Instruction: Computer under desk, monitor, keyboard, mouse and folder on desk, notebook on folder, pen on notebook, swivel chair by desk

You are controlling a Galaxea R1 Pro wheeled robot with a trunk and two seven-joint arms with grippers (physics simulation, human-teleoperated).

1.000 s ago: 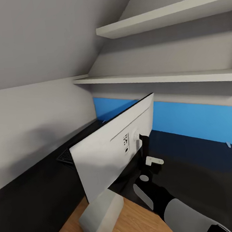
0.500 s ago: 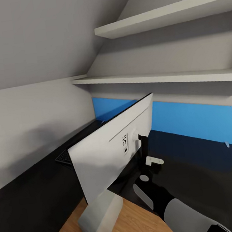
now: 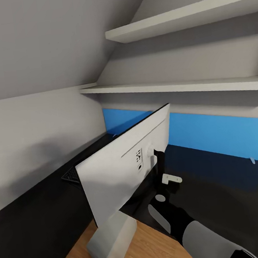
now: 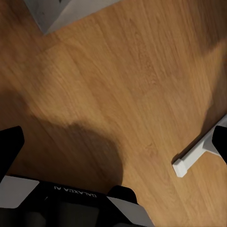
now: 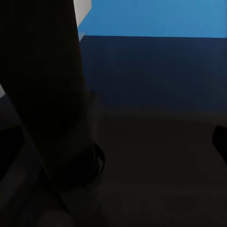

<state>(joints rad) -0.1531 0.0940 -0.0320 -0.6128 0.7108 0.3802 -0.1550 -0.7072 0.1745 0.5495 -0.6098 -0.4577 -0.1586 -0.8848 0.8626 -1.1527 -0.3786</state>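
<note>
The monitor (image 3: 125, 167) stood on the glossy black worktop (image 3: 216, 191) with its white back toward the head camera, and the right gripper (image 3: 162, 169) reached in by its black stand (image 5: 52, 94), though whether it was clenched or released could not be told. The keyboard (image 3: 71, 175) lay on the worktop just beyond the monitor's left edge, and the grey computer (image 3: 114, 243) sat on the wooden floor (image 4: 123, 85) below. The left gripper (image 4: 116, 137) hung spread apart, holding nothing, over that floor.

Since a second ago the monitor (image 3: 122, 174) has edged slightly leftward in the head view; since then, nothing.
</note>
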